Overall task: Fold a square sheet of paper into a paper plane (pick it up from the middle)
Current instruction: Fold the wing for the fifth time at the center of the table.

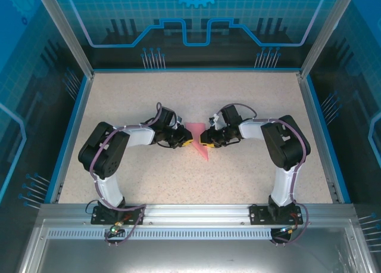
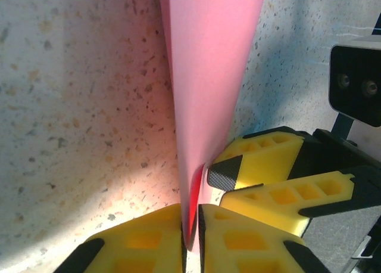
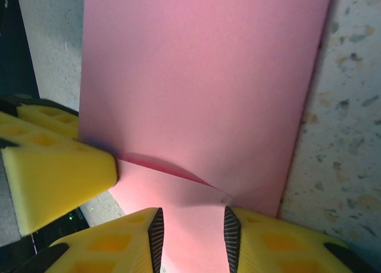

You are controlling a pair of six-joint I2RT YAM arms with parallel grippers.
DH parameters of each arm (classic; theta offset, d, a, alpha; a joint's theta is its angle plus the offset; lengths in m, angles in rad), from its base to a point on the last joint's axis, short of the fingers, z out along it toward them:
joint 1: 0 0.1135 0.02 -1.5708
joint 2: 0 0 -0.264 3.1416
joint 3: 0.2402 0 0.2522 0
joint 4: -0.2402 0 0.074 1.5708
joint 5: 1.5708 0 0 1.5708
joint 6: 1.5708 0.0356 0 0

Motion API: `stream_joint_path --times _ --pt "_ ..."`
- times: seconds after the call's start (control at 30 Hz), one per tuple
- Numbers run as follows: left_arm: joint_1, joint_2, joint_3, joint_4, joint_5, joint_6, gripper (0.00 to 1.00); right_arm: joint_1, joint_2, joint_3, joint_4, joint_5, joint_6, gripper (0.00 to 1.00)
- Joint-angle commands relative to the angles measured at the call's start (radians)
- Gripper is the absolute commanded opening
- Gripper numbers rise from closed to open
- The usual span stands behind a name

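The pink sheet of paper [image 1: 197,134] sits at the middle of the speckled worktop [image 1: 256,100], about halfway between its left and right edges and well clear of all 4 corners. From above it reads as a narrow wedge, wide toward the far edge and tapering to a point toward the near edge. The 2 arms reach in from either side and meet at it.

The left gripper [image 2: 190,219] is closing on the paper. In the left wrist view its 2 yellow fingers [image 2: 140,246] stand nearly together, with only the thin pink edge between the pads. From there the sheet rises away as a tall, doubled fold with a sharp crease on its left side.

The right gripper [image 3: 192,222] comes in just beside it, its fingertips close to the left one's. In the right wrist view its jaws stand apart, with a clear gap between the 2 black pads. A lower flap of the paper lies across that gap and runs on behind both fingers. The pads do not pinch the paper. Above the flap, a broad flat panel of the paper stretches toward the far edge, with a curved shadowed fold where panel and flap meet.
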Motion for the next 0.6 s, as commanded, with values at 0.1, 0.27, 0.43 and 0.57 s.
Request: stream_joint_path --times 0.1,0.27,0.43,0.57 --pt "0.011 -0.001 0.023 -0.006 0.036 0.019 0.00 -0.026 0.020 0.002 -0.053 0.107 -0.080 0.37" --pt "-0.017 -0.076 0.003 -0.076 -0.047 -0.039 0.00 -0.007 -0.136 -0.027 -0.046 0.202 -0.126 0.50" --pt "-0.075 -0.157 0.010 -0.210 -0.211 -0.118 0.00 0.074 -0.309 -0.110 -0.012 0.432 -0.245 0.64" --pt "-0.118 -0.168 0.028 -0.238 -0.261 -0.183 0.00 0.215 -0.408 -0.212 0.071 0.689 -0.401 0.65"
